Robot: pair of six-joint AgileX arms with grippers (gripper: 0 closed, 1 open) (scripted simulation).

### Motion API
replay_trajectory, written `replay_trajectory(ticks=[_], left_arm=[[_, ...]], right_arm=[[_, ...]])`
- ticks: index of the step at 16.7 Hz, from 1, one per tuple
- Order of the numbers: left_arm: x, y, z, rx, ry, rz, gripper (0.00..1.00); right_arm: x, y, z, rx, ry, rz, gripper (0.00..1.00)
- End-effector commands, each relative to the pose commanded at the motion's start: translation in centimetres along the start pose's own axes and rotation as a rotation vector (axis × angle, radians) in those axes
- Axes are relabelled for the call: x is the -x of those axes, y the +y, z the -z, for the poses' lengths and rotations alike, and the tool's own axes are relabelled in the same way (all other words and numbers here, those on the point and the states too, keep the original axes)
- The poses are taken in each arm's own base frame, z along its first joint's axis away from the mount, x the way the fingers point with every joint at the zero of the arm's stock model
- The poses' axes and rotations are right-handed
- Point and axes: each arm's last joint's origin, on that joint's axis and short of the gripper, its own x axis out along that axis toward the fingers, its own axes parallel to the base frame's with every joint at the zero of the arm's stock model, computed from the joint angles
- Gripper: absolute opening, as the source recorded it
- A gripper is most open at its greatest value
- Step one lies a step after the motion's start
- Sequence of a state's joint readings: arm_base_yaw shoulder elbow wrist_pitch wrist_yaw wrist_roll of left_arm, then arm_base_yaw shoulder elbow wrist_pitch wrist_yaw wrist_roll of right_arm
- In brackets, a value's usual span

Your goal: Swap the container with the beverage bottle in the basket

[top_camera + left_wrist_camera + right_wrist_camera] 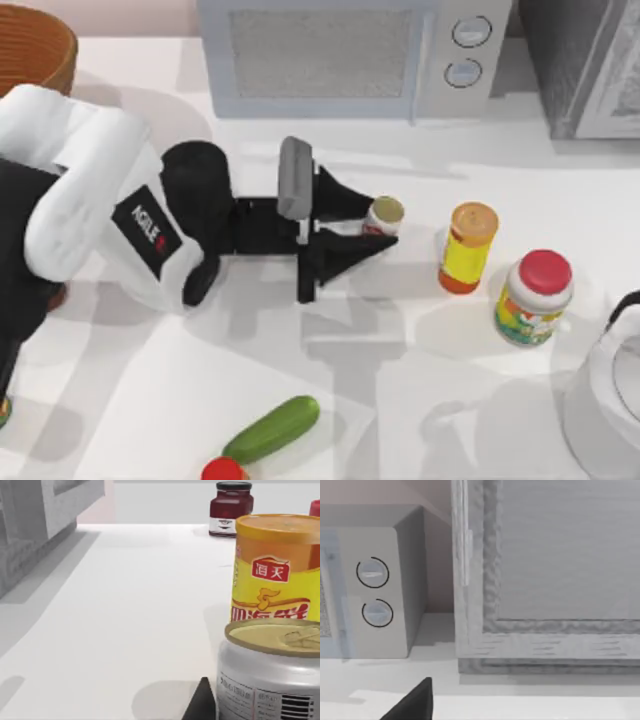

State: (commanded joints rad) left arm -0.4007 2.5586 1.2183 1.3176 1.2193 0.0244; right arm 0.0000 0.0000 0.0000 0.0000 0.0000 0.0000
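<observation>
Clearly the step in hand is the grasp of the container [384,214], the small can with the olive-tan top that stands on the desk [250,400] in front of the microwave [350,55], just left of the yellow tube with the orange cap [468,246]. The left end effector [378,231] reaches in from the left side, its two black fingers spread apart with the can between their tips; from above one finger lies on the far side of the can and the other on the near side, and whether either pad touches it cannot be told. The left wrist view has the can's pull-tab lid [275,636] close in front of the camera, with the yellow tube right behind it. The basket [35,50] sits at the far left corner of the desk, well apart from the can. The next move probably calls for closing the fingers squarely on the can, lifting it clear without nudging the yellow tube, then carrying it back towards the basket. The right arm [605,400] is parked at the right edge.
</observation>
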Motion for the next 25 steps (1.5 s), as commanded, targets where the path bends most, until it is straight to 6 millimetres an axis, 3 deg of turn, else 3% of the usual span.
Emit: replay_trajectory(ticks=[7, 18, 21, 25], left_arm=[[0.0, 0.0, 0.0, 0.000, 0.000, 0.000, 0.98], [0.3, 0.1, -0.2, 0.002, 0.001, -0.014, 1.00], [1.8, 0.4, -2.5, 0.020, 0.010, -0.109, 1.00], [5.7, -0.4, -8.7, 0.059, 0.033, -0.341, 1.00]], right_arm=[[0.0, 0.0, 0.0, 0.000, 0.000, 0.000, 1.00], [0.0, 0.0, 0.0, 0.000, 0.000, 0.000, 1.00], [0.0, 0.0, 0.0, 0.000, 0.000, 0.000, 1.00], [0.0, 0.0, 0.0, 0.000, 0.000, 0.000, 1.00]])
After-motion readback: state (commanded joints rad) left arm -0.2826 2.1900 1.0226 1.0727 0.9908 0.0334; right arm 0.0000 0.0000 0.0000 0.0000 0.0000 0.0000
